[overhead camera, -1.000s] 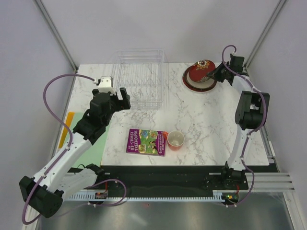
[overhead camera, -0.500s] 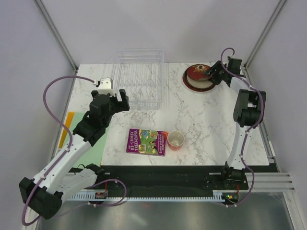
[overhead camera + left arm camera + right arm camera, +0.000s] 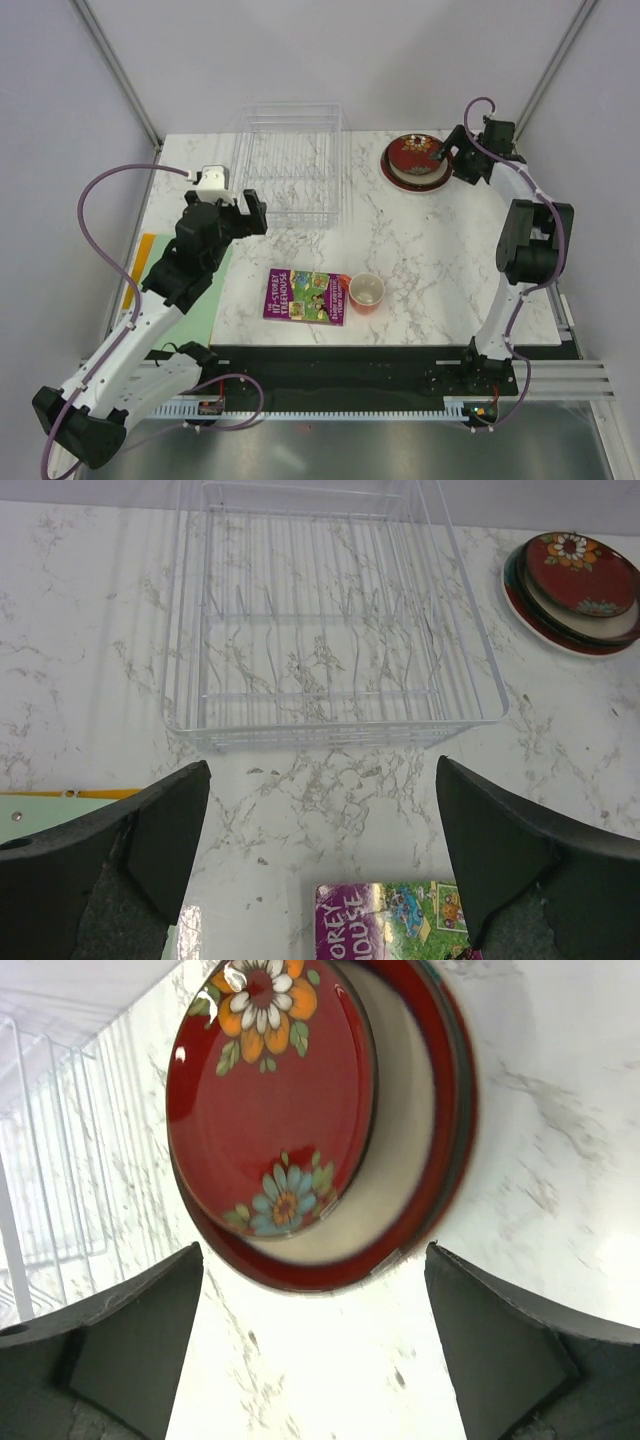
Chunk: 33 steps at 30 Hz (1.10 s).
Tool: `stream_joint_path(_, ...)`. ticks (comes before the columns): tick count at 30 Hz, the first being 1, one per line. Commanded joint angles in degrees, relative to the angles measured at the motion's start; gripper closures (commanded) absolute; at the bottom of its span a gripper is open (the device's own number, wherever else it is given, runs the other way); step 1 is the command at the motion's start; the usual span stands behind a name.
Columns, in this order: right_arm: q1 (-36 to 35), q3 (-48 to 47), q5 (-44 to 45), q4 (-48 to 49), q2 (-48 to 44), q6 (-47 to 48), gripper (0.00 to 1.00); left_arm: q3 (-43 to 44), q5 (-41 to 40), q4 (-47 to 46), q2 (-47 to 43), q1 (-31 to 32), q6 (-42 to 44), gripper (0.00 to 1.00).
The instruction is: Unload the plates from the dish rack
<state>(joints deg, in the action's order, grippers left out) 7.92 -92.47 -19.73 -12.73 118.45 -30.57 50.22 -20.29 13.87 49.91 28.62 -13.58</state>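
The plates (image 3: 415,162) lie stacked flat at the table's back right. On top is a small red flowered plate (image 3: 270,1100), resting on a cream-centred, red-rimmed one (image 3: 405,1150); a teal rim shows at the stack's edge. The left wrist view shows the stack (image 3: 575,590) too. My right gripper (image 3: 452,156) (image 3: 312,1260) stands open just beside the stack, holding nothing. The clear dish rack (image 3: 290,165) (image 3: 330,620) sits at the back centre with no plate in its slots. My left gripper (image 3: 240,208) (image 3: 320,780) hangs open in front of the rack, above bare marble.
A purple children's book (image 3: 306,296) (image 3: 400,920) and an orange cup (image 3: 366,292) lie near the front edge. A green mat (image 3: 205,300) with a yellow strip borders the marble top on the left. The rack's side wall (image 3: 45,1160) shows left of the stack.
My right gripper opened and let go of the small red plate, which now lies flat on the stack, then drew back. The left arm pulled slightly away from the rack.
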Motion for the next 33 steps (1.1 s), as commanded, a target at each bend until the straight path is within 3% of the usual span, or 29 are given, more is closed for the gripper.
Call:
stream_joint_path(1,-1.3,5.0,10.3,-5.4,-15.8,12.4,0.02,1.7,2.5,1.7,-1.0,0.0,2.8,0.0)
stream_joint_path(7,-11.7,19.1,25.7,-5.9,-38.0,22.1,0.02,1.8,2.4,2.4,-2.2,0.0,4.5,0.0)
stream_joint_path(19,-22.5,45.1,36.1,-5.5,-72.9,17.1,0.02,0.6,-1.0,5.3,-3.1,0.0,3.6,0.0)
stream_joint_path(24,-25.5,50.5,37.6,-5.1,-79.4,13.6,0.02,0.3,-1.1,4.2,-2.9,0.0,4.3,0.0)
stream_joint_path(33,-26.0,47.9,40.5,-5.2,-74.5,14.7,0.02,0.5,-1.4,3.8,-4.7,0.0,5.6,0.0)
